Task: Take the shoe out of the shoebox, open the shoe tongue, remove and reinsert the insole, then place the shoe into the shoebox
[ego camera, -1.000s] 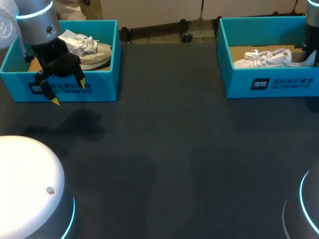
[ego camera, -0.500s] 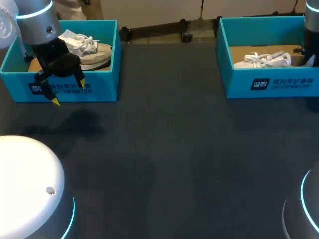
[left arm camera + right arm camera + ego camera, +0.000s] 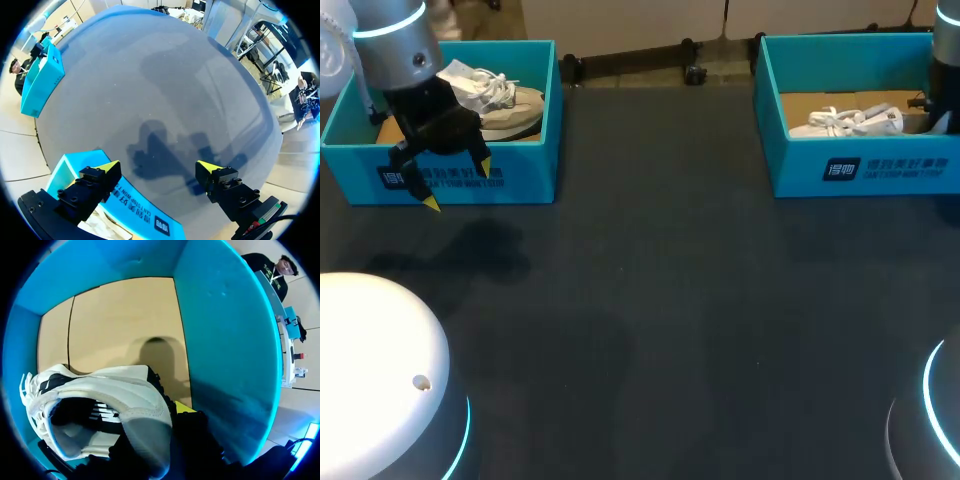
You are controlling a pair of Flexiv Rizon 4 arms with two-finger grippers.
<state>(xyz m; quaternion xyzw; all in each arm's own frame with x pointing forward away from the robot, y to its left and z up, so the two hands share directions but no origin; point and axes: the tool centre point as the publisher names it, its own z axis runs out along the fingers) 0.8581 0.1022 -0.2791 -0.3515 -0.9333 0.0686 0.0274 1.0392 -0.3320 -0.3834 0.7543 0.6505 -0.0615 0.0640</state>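
Observation:
A white shoe [image 3: 845,120] lies in the right teal shoebox [image 3: 880,168] at the table's far right. In the right wrist view my right gripper [image 3: 167,422] is shut on the heel collar of that shoe [image 3: 100,390], low inside the box near its side wall [image 3: 225,340]. Only one yellow tip shows beside the heel. My left gripper [image 3: 457,184] hangs open and empty over the front wall of the left shoebox [image 3: 525,180]. Its yellow tips [image 3: 111,165] stand wide apart above the dark table.
The left shoebox holds a beige and white shoe [image 3: 510,105] with loose laces. A wide stretch of dark table [image 3: 670,300] lies between the two boxes. Both arm bases stand at the near corners.
The white shoe has shifted a little inside the right box while held by my right gripper. The left arm has stayed where it was.

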